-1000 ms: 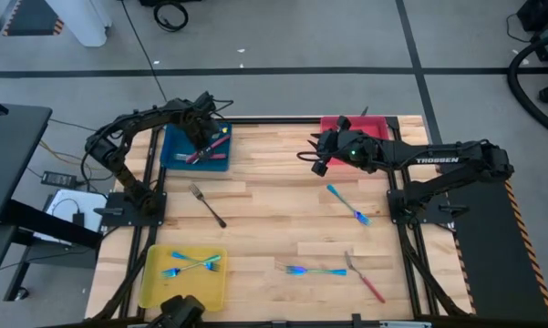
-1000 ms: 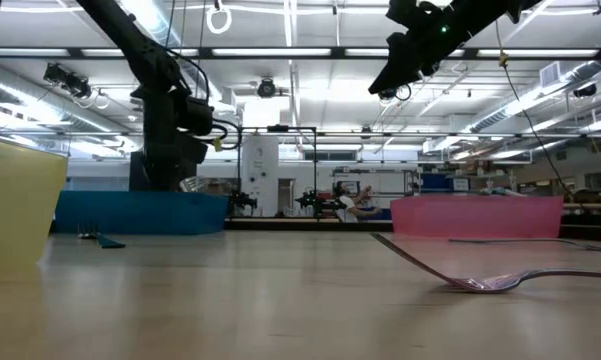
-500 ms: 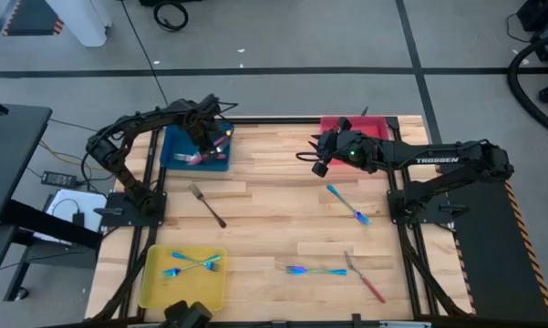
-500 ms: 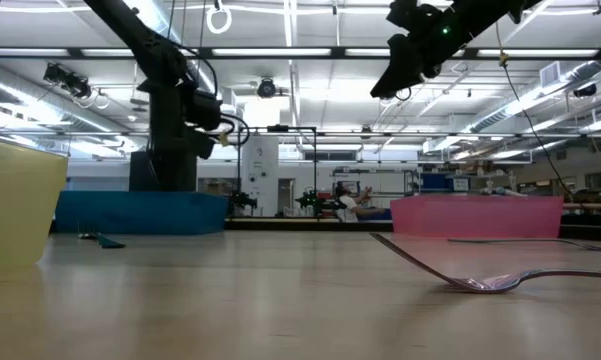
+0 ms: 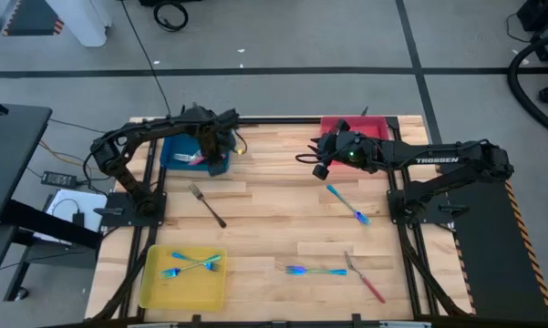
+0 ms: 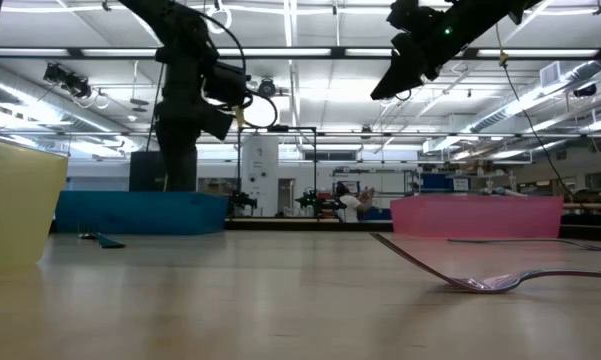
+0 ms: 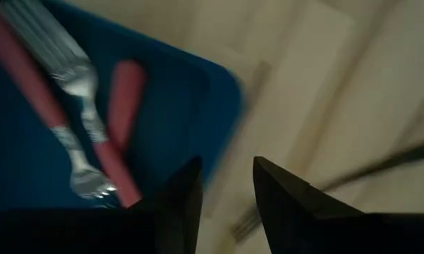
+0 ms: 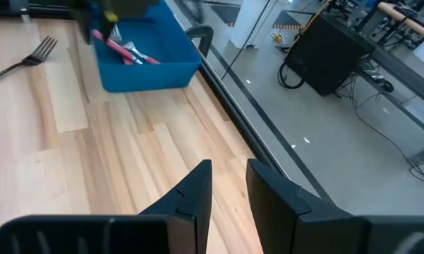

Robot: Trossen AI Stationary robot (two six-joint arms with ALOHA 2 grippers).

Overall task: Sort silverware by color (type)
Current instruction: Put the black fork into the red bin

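Observation:
My left gripper [image 5: 222,138] hangs open over the right edge of the blue tray [image 5: 177,148] and holds nothing. Red-handled forks [image 7: 70,134] lie flat in that tray. A dark grey fork [image 5: 207,204] lies on the table just near of the tray. My right gripper [image 5: 320,158] hovers open and empty beside the red tray [image 5: 369,126]. A blue-cyan fork [image 5: 348,203] lies near of it. Another blue-cyan fork [image 5: 315,270] and a red-handled fork [image 5: 365,278] lie by the near edge. Two blue-cyan forks [image 5: 191,266] rest in the yellow tray [image 5: 155,287].
The blue tray sits at the far left, the red tray at the far right and the yellow tray at the near left. Bare wood spans the middle of the table [image 5: 274,219]. Arm bases stand at the left and right edges.
My left gripper has risen and moved toward the table's right, from over the middle of the blue tray to its right edge. It has let go of a red-handled fork, which now lies in the tray with the others. My right arm has kept still.

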